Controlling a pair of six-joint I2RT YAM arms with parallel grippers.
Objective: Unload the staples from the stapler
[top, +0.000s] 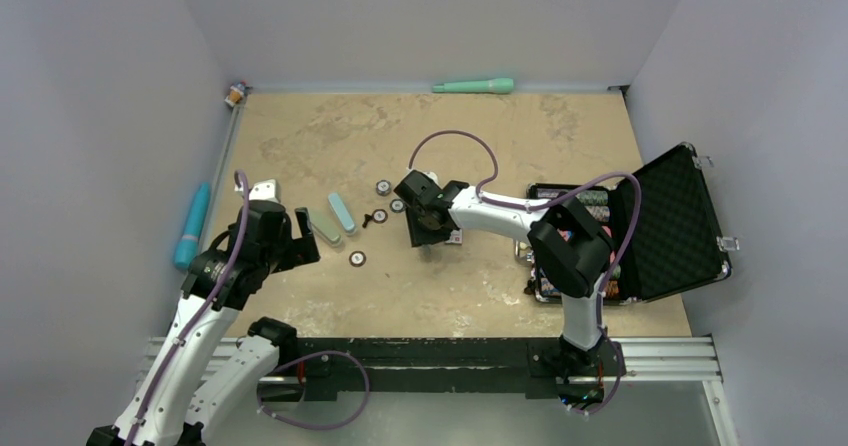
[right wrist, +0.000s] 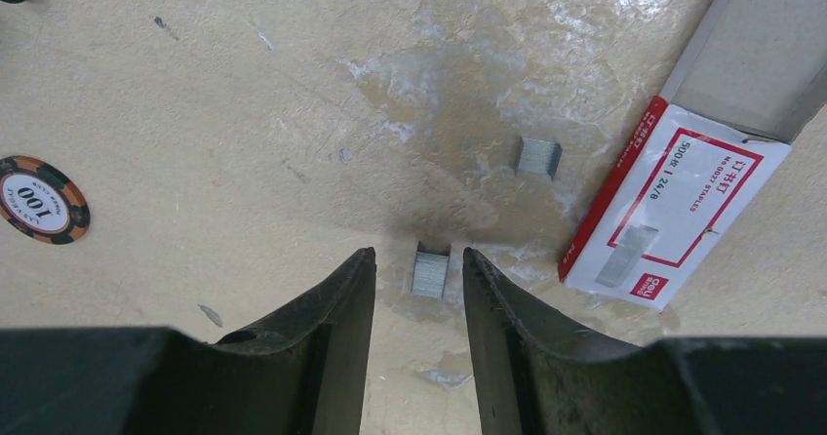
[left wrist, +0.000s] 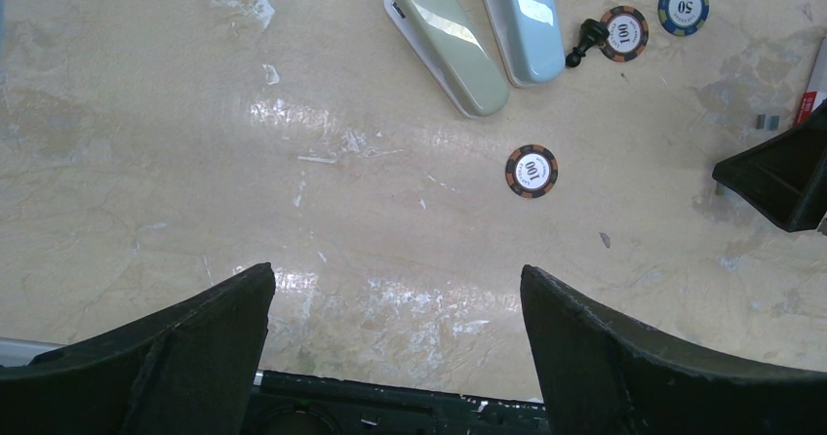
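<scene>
- Right wrist view: the right gripper [right wrist: 417,257] is set low over the table [right wrist: 244,142]. Its jaws stand partly open either side of a staple strip [right wrist: 430,273] just beside the staple box [right wrist: 673,211]. Nothing is clamped yet, and a pinch appears to be lined up.
- A second strip [right wrist: 538,157] is seen lying nearer the box.
- The left gripper [left wrist: 397,279] is held wide open and empty, well apart from the box and near the green stapler [left wrist: 447,53], probably to leave room.

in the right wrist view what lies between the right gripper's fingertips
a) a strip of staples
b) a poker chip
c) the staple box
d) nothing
a: a small grey strip of staples lies between the tips of the right gripper; the 100 chip and staple box sit aside.
</scene>
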